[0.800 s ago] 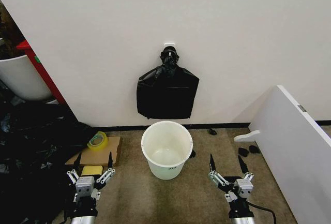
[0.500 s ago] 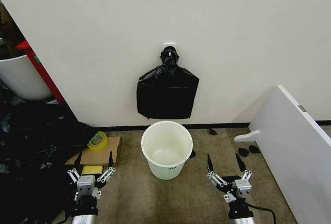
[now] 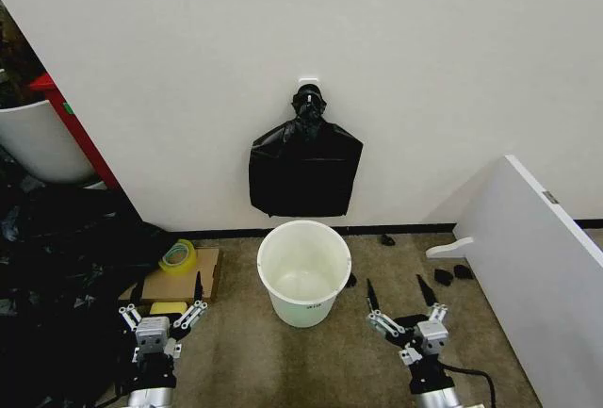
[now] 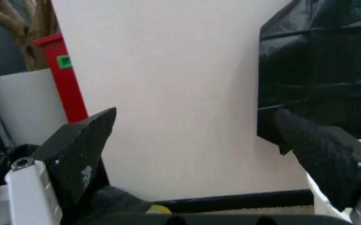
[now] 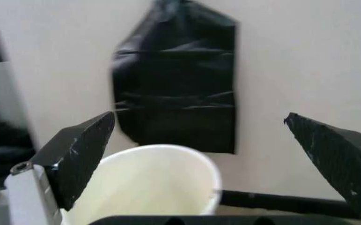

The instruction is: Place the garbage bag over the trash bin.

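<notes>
The right gripper edges inward beside the round white plastic trash bin, which stands empty on the carpet at the foot of the wall.

Since the earlier frames the right gripper has drifted left toward the bin and the left gripper has slipped slightly lower; both point forward, low over the floor, fingers spread wide and holding nothing. A flat black bundle of bags, knotted at its top, hangs on the wall directly above the bin.
</notes>
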`<state>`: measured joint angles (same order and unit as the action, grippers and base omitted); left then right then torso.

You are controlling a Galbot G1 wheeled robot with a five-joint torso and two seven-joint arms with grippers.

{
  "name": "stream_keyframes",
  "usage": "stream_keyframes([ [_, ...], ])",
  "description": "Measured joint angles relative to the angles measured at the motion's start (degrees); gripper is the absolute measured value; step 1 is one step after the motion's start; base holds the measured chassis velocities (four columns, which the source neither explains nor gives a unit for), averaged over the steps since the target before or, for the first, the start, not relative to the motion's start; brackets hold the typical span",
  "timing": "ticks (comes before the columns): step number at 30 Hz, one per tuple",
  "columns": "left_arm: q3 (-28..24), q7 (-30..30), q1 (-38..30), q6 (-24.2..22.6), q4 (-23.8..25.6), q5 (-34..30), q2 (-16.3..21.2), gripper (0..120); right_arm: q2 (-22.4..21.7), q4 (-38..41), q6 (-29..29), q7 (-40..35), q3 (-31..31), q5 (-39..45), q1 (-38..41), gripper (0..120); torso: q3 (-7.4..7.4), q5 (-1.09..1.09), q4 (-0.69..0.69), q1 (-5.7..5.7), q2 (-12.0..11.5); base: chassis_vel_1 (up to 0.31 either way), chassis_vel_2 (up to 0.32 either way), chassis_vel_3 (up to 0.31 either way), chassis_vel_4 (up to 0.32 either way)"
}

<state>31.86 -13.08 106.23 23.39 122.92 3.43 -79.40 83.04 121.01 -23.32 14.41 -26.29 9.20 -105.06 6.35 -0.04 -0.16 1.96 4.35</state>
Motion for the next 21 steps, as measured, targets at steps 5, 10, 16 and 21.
stream_keyframes([
  [5, -0.01, 0.81, -0.13, 0.2, -0.56, -0.14, 0.23, 100, -3.67, -0.12, 5.88, 1.66, 0.93, 5.47, 3.71, 100, 0.0, 0.01, 0.02, 0.0, 0.0, 0.0, 0.0, 0.0, 0.0],
  [10, 0.21, 1.52, -0.34, 0.2, -0.81, -0.14, -0.03, 100, -7.53, -1.93, 11.22, 1.5, 2.4, 13.19, 12.02, 100, 0.0, 0.03, 0.03, 0.0, 0.0, 0.0, 0.0, 0.0, 0.0],
  [16, 0.41, 1.9, -0.31, -0.12, -1.68, 0.48, -0.52, 99, -10.48, -8.99, 16.47, 5.16, 5.78, 23.85, 24.46, 100, 0.01, 0.02, 0.02, 0.01, 0.0, 0.0, 0.0, 0.0, 0.0],
  [21, 0.49, 2.04, -0.12, -0.31, -2.07, 0.94, -0.97, 99, -11.05, -13.56, 20.2, 5.71, 9.79, 31.21, 35.3, 100, 0.01, 0.01, 0.02, 0.01, 0.0, 0.0, 0.0, 0.0, 0.0],
])
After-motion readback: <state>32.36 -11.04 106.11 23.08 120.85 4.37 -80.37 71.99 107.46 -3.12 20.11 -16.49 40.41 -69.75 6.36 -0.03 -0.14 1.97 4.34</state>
